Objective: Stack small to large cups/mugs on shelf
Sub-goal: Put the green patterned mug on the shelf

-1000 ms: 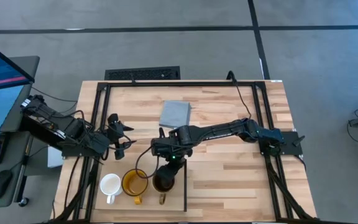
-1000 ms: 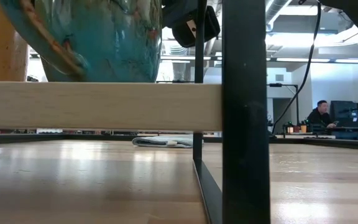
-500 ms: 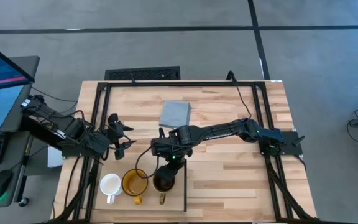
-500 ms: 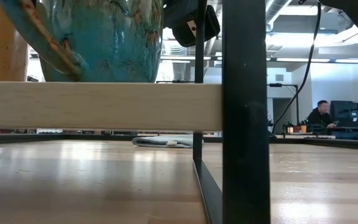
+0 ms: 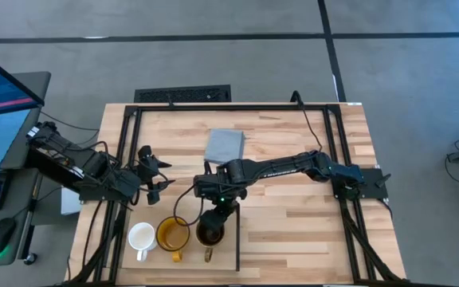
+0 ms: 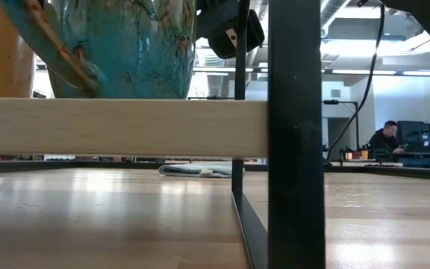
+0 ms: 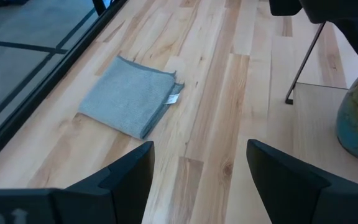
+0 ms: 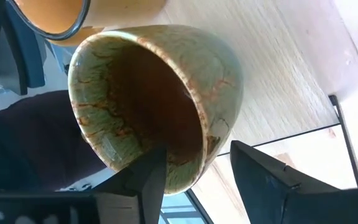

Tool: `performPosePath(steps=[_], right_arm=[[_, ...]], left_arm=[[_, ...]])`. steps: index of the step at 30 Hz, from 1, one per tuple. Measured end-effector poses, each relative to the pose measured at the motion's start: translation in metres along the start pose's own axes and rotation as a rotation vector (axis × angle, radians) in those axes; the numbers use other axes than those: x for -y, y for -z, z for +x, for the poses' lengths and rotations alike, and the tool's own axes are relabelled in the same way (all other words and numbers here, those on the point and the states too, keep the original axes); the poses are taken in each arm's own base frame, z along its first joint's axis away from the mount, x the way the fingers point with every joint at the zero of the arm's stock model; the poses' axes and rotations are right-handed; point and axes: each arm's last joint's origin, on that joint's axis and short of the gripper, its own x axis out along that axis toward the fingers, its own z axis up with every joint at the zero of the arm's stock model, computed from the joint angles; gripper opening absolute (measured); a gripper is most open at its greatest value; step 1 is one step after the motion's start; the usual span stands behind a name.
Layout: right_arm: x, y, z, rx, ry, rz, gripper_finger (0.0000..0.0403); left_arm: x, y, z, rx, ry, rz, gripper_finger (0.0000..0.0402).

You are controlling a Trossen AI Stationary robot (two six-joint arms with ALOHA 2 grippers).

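Observation:
Three mugs stand in a row on the pale wood shelf (image 5: 228,253), whose black strip runs along its right edge. They are the white mug (image 5: 140,237), the yellow-amber mug (image 5: 172,233) and the dark brown mug (image 5: 209,231) with a tan handle. The brown mug's outside is teal-green in the low view (image 6: 118,45) and the right wrist view (image 8: 216,81). My right gripper (image 5: 216,217) is open just above the brown mug's far rim. One finger (image 8: 145,180) is over its hollow and the other (image 8: 266,180) is outside its wall. My left gripper (image 5: 154,171) is open and empty at the table's left. My right gripper stands with its open fingers on either side of the brown mug's far wall (image 8: 188,177), coming from above and the far side. I cannot tell whether a finger touches the rim. The mug stands upright on the shelf board (image 6: 118,127).
A folded grey-blue pad (image 5: 225,145) lies on the table beyond the shelf; it also shows in the left wrist view (image 7: 129,102). The shelf's black leg (image 6: 295,149) stands at its right end. A black frame runs round the table's edges. A person sits far off in the room (image 6: 383,138).
My right gripper's wrist has tipped a little over the brown mug. The three mugs have stayed where they were.

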Motion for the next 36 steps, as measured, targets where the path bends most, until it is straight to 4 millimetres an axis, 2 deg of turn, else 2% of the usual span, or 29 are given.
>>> performPosePath(steps=[12, 36], right_arm=[[0.008, -0.004, -0.004, 0.025, 0.054, 0.03, 0.02], [0.004, -0.012, -0.005, 0.079, -0.003, -0.012, 0.02]], left_arm=[[0.001, 0.0, 0.0, -0.012, 0.023, 0.0, 0.0247], [0.001, 0.001, 0.0, -0.013, 0.023, -0.006, 0.0247]])
